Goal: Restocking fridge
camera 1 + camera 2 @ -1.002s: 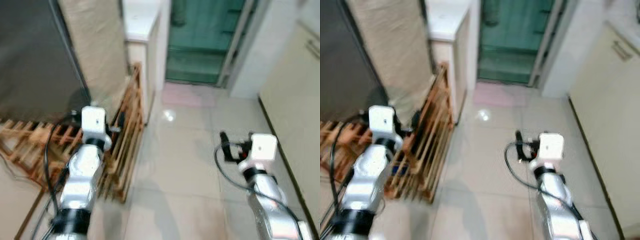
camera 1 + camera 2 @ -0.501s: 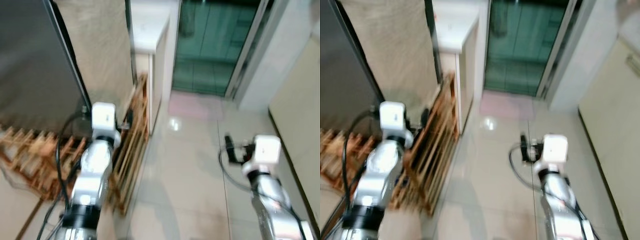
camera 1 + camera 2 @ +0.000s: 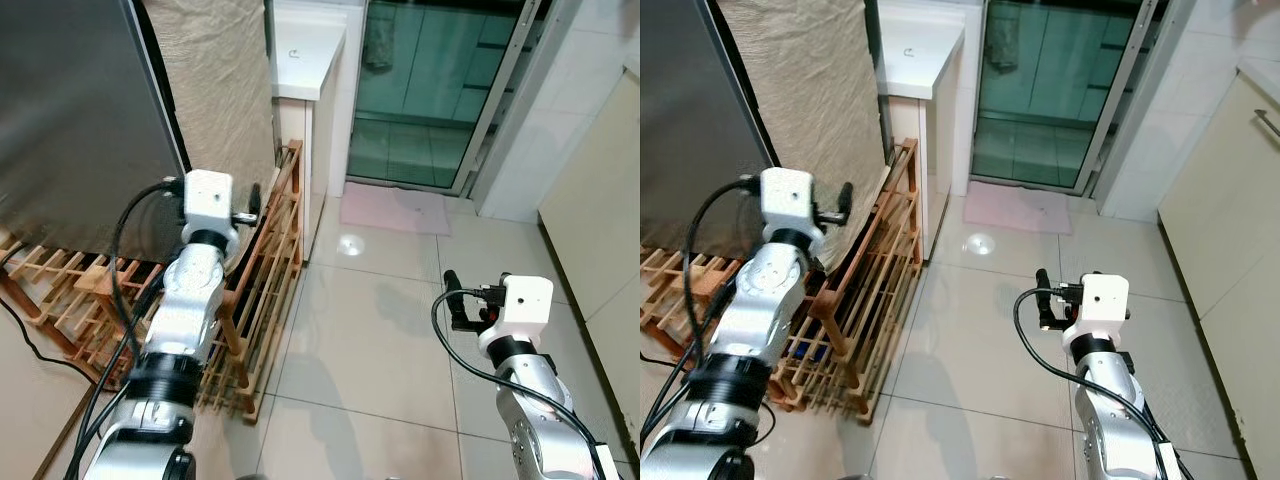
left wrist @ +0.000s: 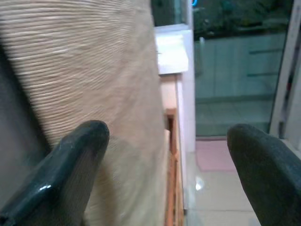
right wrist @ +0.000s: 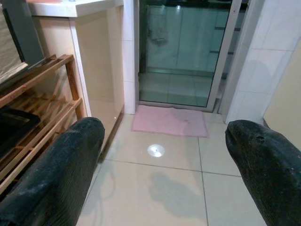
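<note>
Since the earlier frames the head camera has tilted and steadied, so the scene now reads sharp; both arms hold much the same raised pose as a second ago, and nothing on the floor has been moved.

Left pincer (image 4: 164, 155) is raised beside a large dark grey appliance (image 3: 70, 110), which is probably the fridge; its two black fingers (image 4: 75, 155) stand wide apart and grip nothing. Right pincer (image 5: 164, 155) hovers over the pale tiled floor (image 3: 370, 330), likewise spread and empty.

Draped down the side of the fridge hangs a beige woven cloth (image 3: 215, 80); below it a wooden slatted rack (image 3: 255, 290) stands upright on the floor, with another section standing raised on its legs. Beyond stand a white desk (image 3: 305, 50), a green glass sliding door (image 3: 430, 90) and a pink mat (image 3: 395, 210) at its threshold; a cream cabinet (image 3: 1240, 190) runs along the robot's right.

No food or drink to restock can be made out, so the task looks barely begun. As a judgement, the fridge door will be stiff and heavy, held by its seal; the face is smooth and slippery, so the pincer should take hold at the door's edge or handle, which cannot be made out here; the hanging cloth is soft and could snag.
</note>
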Motion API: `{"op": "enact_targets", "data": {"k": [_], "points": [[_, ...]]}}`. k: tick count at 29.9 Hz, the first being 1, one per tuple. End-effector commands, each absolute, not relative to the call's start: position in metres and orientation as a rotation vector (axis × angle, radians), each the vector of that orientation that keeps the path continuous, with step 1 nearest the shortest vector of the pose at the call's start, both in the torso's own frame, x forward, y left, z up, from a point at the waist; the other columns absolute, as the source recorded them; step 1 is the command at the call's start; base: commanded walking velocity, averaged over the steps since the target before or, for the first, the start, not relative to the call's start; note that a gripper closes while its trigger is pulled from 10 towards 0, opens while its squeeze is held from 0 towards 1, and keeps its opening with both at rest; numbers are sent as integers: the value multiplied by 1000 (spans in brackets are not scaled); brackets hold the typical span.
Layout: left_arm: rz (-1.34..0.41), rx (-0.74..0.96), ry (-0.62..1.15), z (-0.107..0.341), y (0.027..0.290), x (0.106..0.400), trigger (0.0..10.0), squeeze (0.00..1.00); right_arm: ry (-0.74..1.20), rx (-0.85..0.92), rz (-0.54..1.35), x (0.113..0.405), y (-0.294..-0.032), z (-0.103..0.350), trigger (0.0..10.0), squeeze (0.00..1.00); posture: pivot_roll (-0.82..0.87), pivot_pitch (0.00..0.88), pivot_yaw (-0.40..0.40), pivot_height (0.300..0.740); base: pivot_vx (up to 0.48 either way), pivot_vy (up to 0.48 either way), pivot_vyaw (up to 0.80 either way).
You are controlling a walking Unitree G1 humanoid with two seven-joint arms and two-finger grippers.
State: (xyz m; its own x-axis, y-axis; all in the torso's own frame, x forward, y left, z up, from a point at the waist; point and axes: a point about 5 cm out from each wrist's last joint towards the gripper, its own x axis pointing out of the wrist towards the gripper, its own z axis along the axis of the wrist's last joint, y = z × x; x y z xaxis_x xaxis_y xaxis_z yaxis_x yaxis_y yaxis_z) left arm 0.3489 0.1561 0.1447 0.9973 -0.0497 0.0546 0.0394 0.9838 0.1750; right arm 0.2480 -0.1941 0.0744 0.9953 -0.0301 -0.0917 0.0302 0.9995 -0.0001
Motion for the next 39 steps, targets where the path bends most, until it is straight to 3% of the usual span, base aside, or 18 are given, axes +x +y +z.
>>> {"op": "enact_targets", "data": {"k": [1, 9, 20, 34, 39], "points": [[-43, 186, -63, 148, 152, 354, 10000, 0, 72, -5, -39, 251, -197, 78, 10000, 0, -11, 0, -2, 740, 0, 0, 0], [15, 187, -87, 160, 160, 364, 10000, 0, 72, -5, -48, 249, -198, 78, 10000, 0, -25, 0, 2, 740, 0, 0, 0], [33, 197, -27, 135, 178, 336, 10000, 0, 94, -5, -50, 248, -200, 73, 10000, 0, 1, 0, -9, 740, 0, 0, 0], [171, 167, -90, 158, 199, 344, 10000, 0, 103, -9, -32, 250, -199, 71, 10000, 0, 3, 0, -17, 740, 0, 0, 0], [165, 179, -23, 140, 209, 332, 10000, 0, 120, -15, -40, 246, -202, 66, 10000, 0, 6, 0, -20, 740, 0, 0, 0]]}}
